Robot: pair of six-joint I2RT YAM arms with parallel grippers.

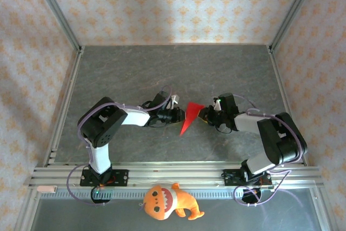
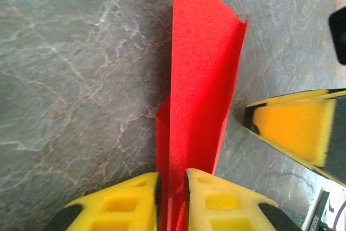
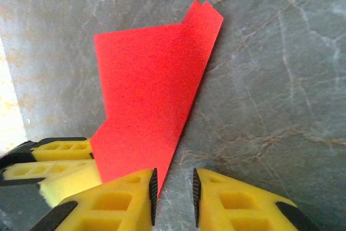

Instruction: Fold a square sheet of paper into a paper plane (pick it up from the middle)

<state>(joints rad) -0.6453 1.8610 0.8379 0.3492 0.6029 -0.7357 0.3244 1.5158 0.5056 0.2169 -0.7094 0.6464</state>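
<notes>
The left claw (image 2: pixel 172 201) is slightly open around the near end of a creased, pointed sheet of thin bright red paper (image 2: pixel 200 96), mid-table between the arms. The right claw (image 3: pixel 174 198) stands barely parted, with grey marbled tabletop (image 3: pixel 270 106) showing through the slit. The paper's edge overlaps one yellow finger (image 3: pixel 127 201).

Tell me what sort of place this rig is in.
Likely a lab robot cell: aluminium frame posts and patterned wall panels enclose a grey stone-look tabletop, with the arms' mounting rail along its near edge.
</notes>
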